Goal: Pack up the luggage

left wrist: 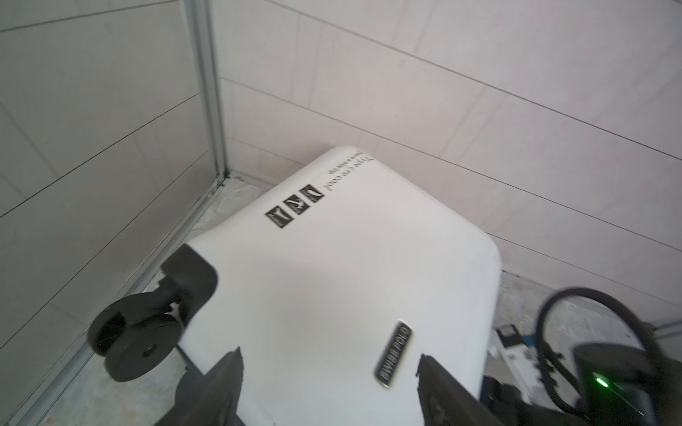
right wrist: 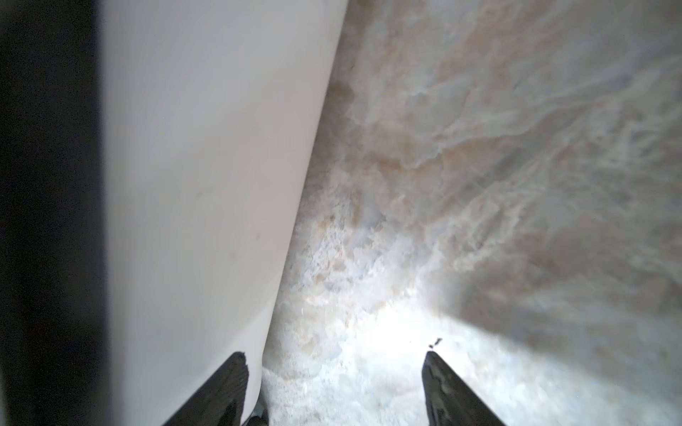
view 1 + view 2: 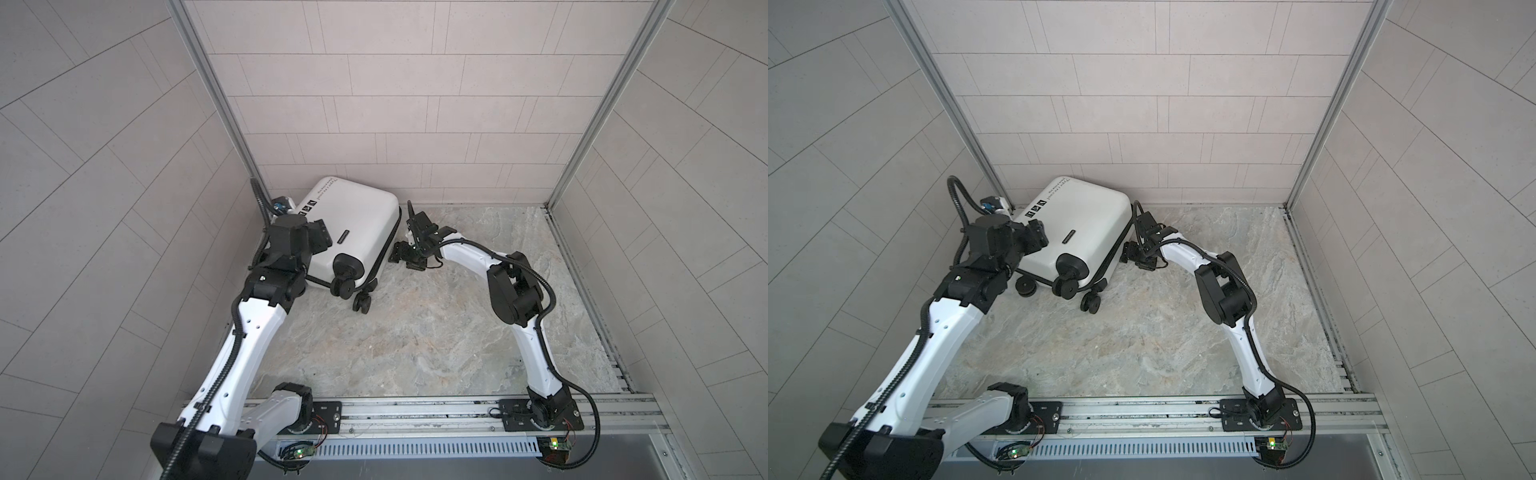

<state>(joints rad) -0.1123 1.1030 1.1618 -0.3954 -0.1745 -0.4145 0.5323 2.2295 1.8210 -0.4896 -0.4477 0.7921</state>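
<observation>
Luggage (image 3: pixel 353 224): small white hard-shell case, shut, lying on one broad side with the other broad side facing up; shown in both top views.
Place: far-left corner of the marble-patterned tabletop (image 3: pixel 415 340), with the far end of the case close to the tiled back wall (image 3: pixel 374 104) and the case set at a slant to it.
Wheels (image 3: pixel 343 286): black spinners at the near end of the case, pointing toward the arm bases.
Markings: black script text (image 1: pixel 348 173) near the far end of the upper shell, three small black stickers (image 1: pixel 295 205) in a row just beside it, and a small metal badge (image 1: pixel 393 354) nearer the wheels.
Left gripper (image 3: pixel 320 235): above the near-left part of the upper shell. In the left wrist view its two fingers (image 1: pixel 221 383) stand well apart with only flat white shell between them (nothing pinched). Whether the tips touch the shell cannot be told.
Right gripper (image 3: pixel 405 230): low beside the right-hand edge of the case. In the right wrist view it is spread wide, with one finger (image 2: pixel 217 391) in front of the white side of the shell and the other over bare marble. It grips nothing, and contact with the shell cannot be told.
Arms: white links with black joints, both mounted on the aluminium rail (image 3: pixel 415 409) along the near edge of the tabletop. The left one reaches up the left side and the right one bends in from the right, so the case lies between the two grippers.
</observation>
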